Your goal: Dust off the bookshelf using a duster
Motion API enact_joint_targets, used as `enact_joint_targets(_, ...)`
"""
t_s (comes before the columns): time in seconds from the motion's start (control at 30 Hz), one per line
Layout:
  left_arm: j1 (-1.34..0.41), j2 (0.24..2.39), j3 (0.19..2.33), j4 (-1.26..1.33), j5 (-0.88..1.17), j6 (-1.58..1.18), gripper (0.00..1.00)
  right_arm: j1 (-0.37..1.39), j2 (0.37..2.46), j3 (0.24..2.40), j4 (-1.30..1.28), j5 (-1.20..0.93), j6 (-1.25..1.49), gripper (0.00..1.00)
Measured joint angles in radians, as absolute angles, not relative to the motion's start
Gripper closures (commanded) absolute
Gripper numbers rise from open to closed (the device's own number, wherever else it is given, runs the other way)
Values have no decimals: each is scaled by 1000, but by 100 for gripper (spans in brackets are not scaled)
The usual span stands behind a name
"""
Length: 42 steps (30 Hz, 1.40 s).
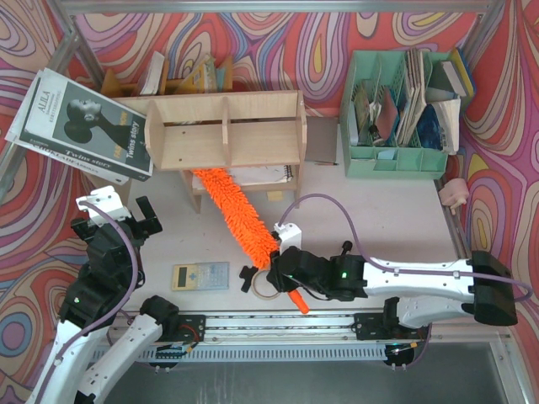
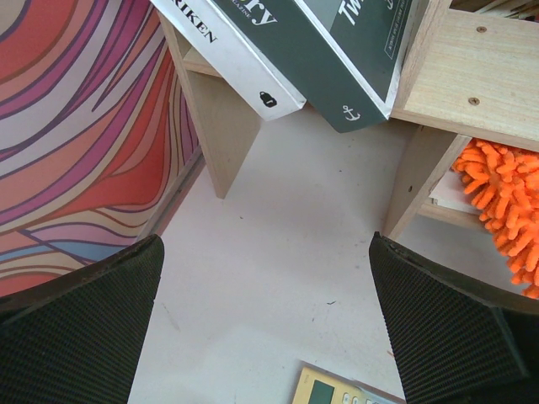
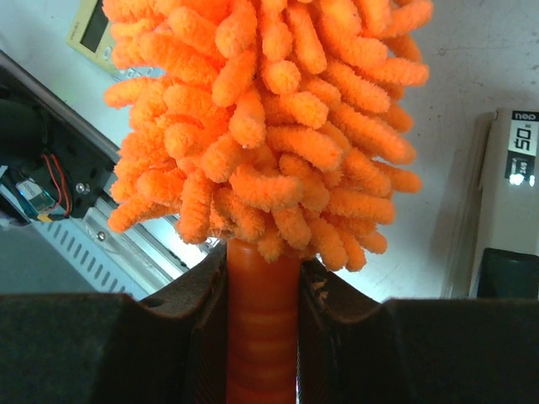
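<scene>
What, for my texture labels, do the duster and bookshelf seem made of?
Duster: matte fluffy orange chenille strands, probably microfibre; its handle looks like smooth, slightly glossy ribbed plastic. Bookshelf: pale, seemingly unvarnished wood, perhaps plywood, showing grain and screw heads.

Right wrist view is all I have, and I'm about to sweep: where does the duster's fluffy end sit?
Observer: The duster runs diagonally up and to the left. Its tip lies beneath the bookshelf, below the boards, not inside a compartment.
Operator: Is the left arm in the way?
Observer: No. The left gripper is open and empty, off by the shelf's left leg.
Operator: Anything at that end of the shelf?
Observer: A large book leans tilted against its left end.
</scene>
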<state>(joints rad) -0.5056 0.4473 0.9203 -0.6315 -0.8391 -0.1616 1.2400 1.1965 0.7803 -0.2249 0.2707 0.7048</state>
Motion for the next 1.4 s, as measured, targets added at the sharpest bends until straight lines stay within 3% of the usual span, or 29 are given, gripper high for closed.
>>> enact_joint_targets(0.27,-506,451,920,-632,-839,-162,1,1259,1196,807,-224,323,709,100)
enact_joint_targets(0.7,-506,459,920,-631,-839,-162,1,1266,936,742,-387,431,795,100)
enact_joint_targets(1.2,-506,459,920,-632,-839,-162,1,1278,1148,796,-224,314,711,100)
enact_joint_targets(1.4,-506,459,920,-632,-839,-162,2,1280,1078,776,-259,364,731,100)
